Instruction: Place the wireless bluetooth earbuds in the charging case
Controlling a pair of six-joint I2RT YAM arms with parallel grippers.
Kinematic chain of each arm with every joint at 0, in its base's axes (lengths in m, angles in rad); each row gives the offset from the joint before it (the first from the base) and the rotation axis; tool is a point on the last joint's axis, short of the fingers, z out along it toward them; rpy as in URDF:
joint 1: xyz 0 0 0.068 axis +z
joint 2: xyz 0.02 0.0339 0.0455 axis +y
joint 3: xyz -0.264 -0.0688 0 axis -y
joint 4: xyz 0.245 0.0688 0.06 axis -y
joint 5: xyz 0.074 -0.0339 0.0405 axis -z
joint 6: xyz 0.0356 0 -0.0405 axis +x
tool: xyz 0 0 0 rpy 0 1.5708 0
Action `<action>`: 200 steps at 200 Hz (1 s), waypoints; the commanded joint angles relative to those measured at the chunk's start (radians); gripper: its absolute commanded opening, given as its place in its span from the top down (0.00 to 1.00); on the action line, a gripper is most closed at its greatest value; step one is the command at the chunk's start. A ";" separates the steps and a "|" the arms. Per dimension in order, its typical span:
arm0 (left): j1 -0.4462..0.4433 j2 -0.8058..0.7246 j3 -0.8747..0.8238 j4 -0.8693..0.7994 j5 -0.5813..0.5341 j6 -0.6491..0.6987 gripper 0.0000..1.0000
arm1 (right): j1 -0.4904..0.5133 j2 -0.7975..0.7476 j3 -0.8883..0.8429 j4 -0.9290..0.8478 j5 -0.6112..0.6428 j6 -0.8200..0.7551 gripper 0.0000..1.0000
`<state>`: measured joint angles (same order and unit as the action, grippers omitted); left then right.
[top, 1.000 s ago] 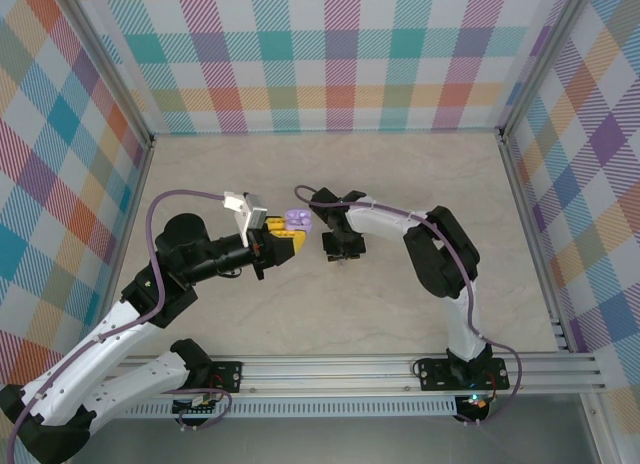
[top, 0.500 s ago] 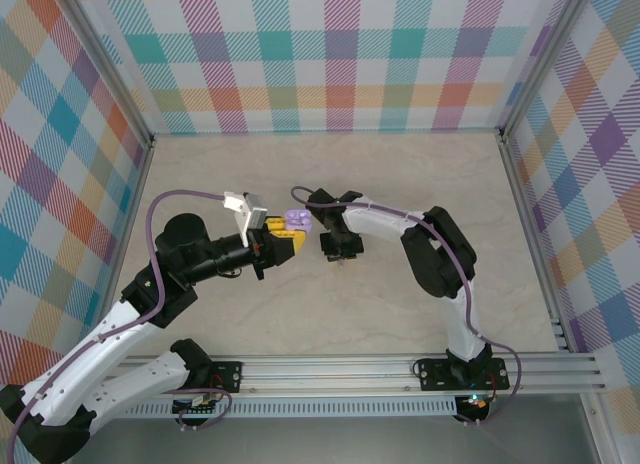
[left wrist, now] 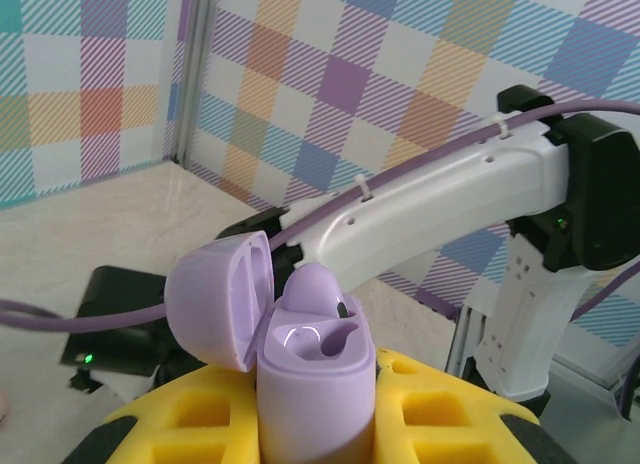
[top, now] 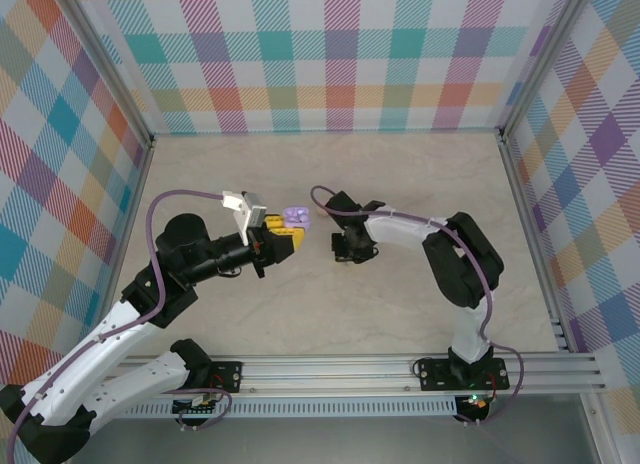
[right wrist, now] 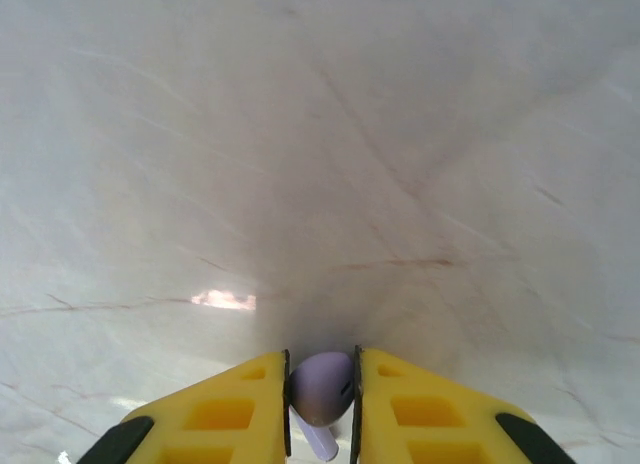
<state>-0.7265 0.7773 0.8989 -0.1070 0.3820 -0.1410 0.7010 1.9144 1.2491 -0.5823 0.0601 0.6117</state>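
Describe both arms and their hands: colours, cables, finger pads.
The left arm and right arm have white plastic links joined by black joints, with a purple cable zip-tied along each. The left hand and right hand carry yellow finger pads with square recesses.

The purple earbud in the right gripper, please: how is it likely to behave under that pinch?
The purple earbud looks smooth and rounded, so it may slip or twist in the right gripper. Being tiny, it is probably light.
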 commanded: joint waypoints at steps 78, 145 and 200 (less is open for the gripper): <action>-0.018 0.130 -0.065 -0.066 -0.366 -0.100 1.00 | -0.122 -0.351 -0.339 0.380 -0.181 0.053 0.79; -0.018 0.249 -0.103 0.021 -0.330 -0.164 1.00 | -0.145 -0.638 -0.402 0.408 -0.228 0.040 0.76; -0.018 0.290 -0.154 0.184 -0.230 -0.178 1.00 | -0.146 -0.798 -0.396 0.457 -0.295 0.024 0.75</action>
<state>-0.7292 1.0668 0.7788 -0.0513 0.0906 -0.2996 0.5613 1.1698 0.8566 -0.1799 -0.1795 0.6506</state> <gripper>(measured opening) 0.220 0.251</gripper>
